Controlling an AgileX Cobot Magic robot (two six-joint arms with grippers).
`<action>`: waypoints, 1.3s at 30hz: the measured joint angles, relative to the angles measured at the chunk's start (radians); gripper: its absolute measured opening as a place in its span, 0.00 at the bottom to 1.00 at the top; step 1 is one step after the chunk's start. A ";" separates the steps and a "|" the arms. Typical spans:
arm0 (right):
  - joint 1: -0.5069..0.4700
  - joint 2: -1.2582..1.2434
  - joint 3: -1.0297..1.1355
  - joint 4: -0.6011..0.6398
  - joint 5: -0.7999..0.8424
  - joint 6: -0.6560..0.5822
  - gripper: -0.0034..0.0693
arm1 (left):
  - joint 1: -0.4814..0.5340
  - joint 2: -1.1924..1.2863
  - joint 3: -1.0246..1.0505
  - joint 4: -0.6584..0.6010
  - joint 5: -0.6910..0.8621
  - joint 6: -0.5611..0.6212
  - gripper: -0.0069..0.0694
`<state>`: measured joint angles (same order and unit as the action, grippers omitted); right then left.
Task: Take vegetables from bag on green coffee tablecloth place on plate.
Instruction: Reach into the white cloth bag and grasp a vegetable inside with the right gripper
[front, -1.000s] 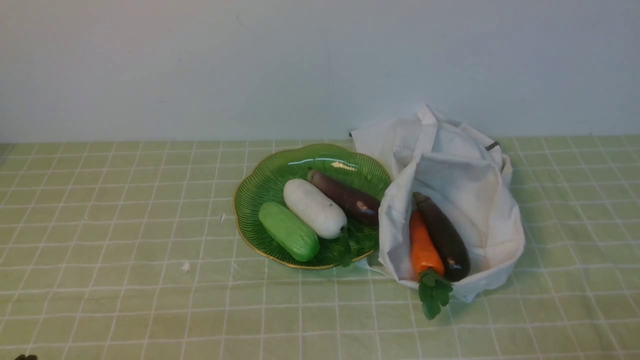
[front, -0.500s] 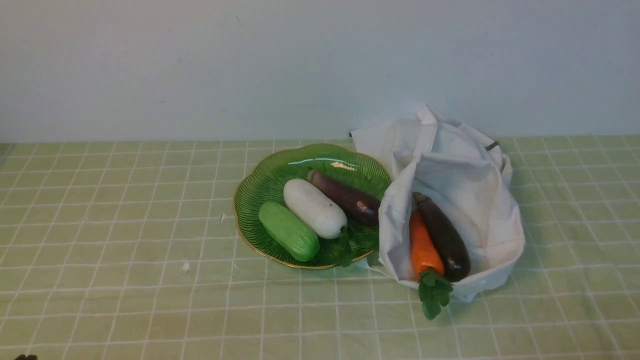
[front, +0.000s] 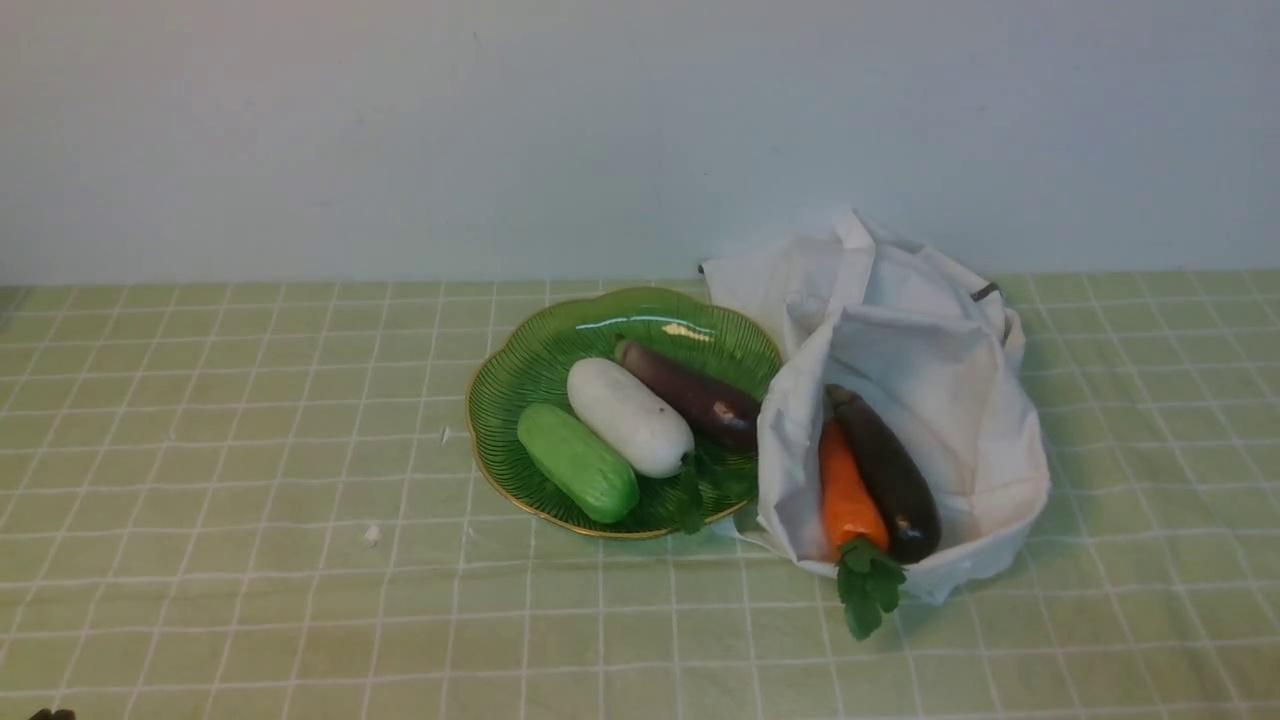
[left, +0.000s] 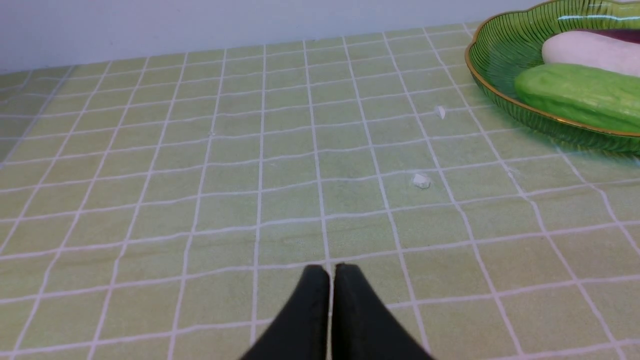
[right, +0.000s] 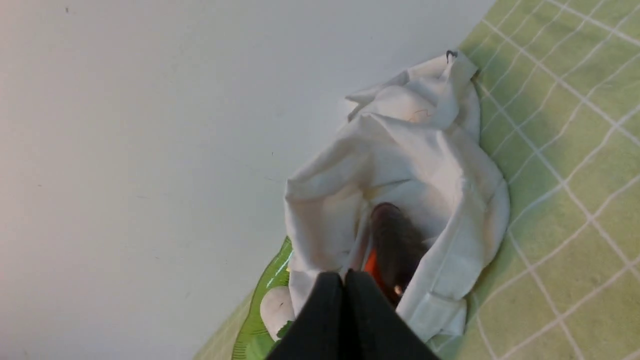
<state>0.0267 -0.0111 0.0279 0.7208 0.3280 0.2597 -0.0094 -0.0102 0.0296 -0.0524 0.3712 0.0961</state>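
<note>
The white bag (front: 930, 340) lies open on the green coffee tablecloth (front: 250, 450), right of the plate (front: 500, 360) and touching its rim. In the bag's mouth lie two vegetables: an orange carrot (front: 845, 495) with its leafy top hanging out, and a dark eggplant (front: 885, 470). A second, purple eggplant (front: 690, 392) rests on the plate. My right gripper (right: 344, 274) is shut and empty, short of the bag (right: 400, 140), with the bagged eggplant (right: 397, 245) just past its tips. Over bare cloth, left of the plate (left: 480, 65), my left gripper (left: 330, 267) is shut and empty.
A white radish (front: 628, 415) and a green cucumber (front: 577, 462) share the plate with the purple eggplant. Small white crumbs (front: 372, 535) lie on the cloth left of the plate. A pale wall (front: 400, 130) rises directly behind the bag and plate.
</note>
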 joint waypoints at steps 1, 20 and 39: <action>0.000 0.000 0.000 0.010 0.000 -0.048 0.03 | 0.000 0.000 0.000 0.000 0.000 0.000 0.09; 0.000 0.560 -0.549 -0.274 0.363 -0.416 0.03 | 0.000 0.000 0.000 0.000 0.000 0.000 0.09; 0.242 1.407 -0.781 -0.064 0.207 -0.634 0.27 | 0.000 0.000 0.000 0.000 0.000 0.001 0.09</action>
<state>0.2691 1.3959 -0.7533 0.6570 0.5350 -0.3743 -0.0094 -0.0102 0.0296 -0.0524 0.3712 0.0970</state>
